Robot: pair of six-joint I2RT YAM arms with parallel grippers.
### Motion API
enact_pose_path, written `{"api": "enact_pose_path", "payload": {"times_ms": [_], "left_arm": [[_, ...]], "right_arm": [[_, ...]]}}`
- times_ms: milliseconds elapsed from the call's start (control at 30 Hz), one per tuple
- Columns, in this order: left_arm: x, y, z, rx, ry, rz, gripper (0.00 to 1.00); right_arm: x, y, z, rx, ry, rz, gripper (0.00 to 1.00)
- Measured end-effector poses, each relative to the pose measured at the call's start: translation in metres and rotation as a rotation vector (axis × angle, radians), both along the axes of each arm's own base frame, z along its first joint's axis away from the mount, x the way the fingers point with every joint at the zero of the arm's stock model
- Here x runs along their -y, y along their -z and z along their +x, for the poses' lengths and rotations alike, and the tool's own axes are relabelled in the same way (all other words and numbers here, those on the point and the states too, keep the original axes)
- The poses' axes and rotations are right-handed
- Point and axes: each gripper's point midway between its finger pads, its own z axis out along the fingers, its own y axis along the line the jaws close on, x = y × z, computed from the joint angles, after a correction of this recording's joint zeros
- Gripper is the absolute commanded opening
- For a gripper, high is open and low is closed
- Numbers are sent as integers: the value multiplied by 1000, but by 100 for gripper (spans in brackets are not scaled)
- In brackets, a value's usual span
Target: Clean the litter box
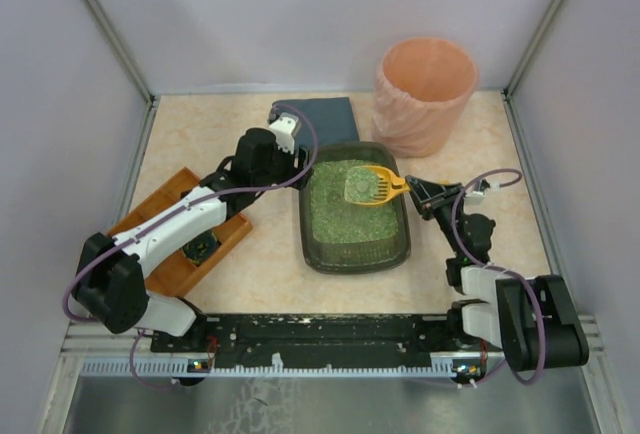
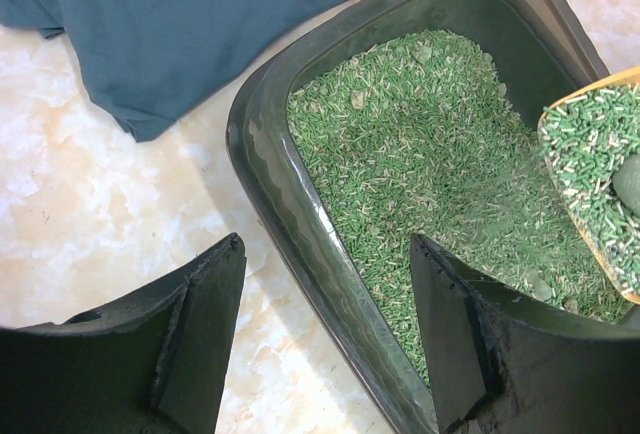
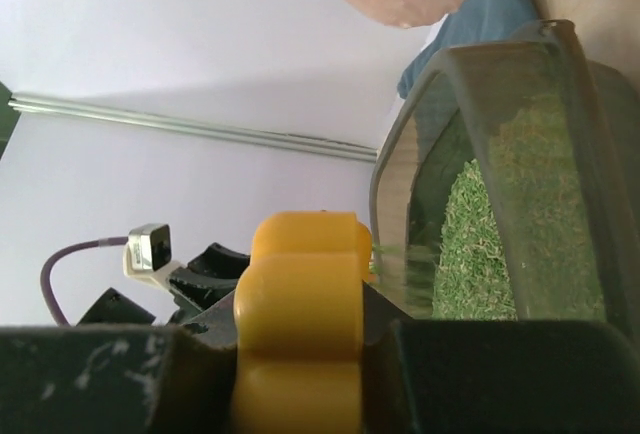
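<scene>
As the pale marbled table (image 1: 480,154) fills the top view, we see the dark grey-green litter box (image 1: 356,266) lying near its middle, long side running away from the arms and holding a bed of green granular litter (image 2: 430,154). Beyond the box's far right corner stands a tall peach-coloured round bin (image 1: 425,94), close to it but apart. Off the box's left side lies an orange-brown wooden tray (image 1: 228,239), set at a slant and partly under the left arm. A dark blue cloth (image 1: 325,119) lies flat just beyond the box's far left corner. The left gripper (image 2: 325,244) stands at the box's left wall near that corner, its jaws parted about three-quarters and astride the rim, one finger outside the box and one over the litter; we cannot tell whether either touches the plastic. The right gripper (image 1: 415,192), at the box's right rim, is clamped on the handle of a yellow scoop (image 1: 368,186), whose slotted head hangs over the box's far end, loaded with litter and a greyish clump (image 2: 630,184).
</scene>
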Motion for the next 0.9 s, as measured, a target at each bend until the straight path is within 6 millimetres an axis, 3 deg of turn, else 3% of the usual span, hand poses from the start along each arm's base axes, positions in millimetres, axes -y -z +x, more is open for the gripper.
{"api": "enact_pose_path", "payload": {"times_ms": [200,367,500,633,767,900], "left_arm": [[0,2,-1,-3,-1,0,72],[0,2,-1,-3,-1,1,72],[0,2,-1,-2,-1,0,71],[0,2,-1,-3,-1,0,71],[0,3,-1,-3,-1,0,71],[-1,3,-1,-4,-1,1,72]], "right_arm": [[-9,-2,-1,-6,-46,3,0],[-3,2,0,-28,-25,29,0],[-20,1,-3,-27,-93,24,0],[-10,4,0,-39,-53,41,0],[-31,-4,-2,-13,-131,22,0],[-16,-5,2,-6,-72,43,0]]}}
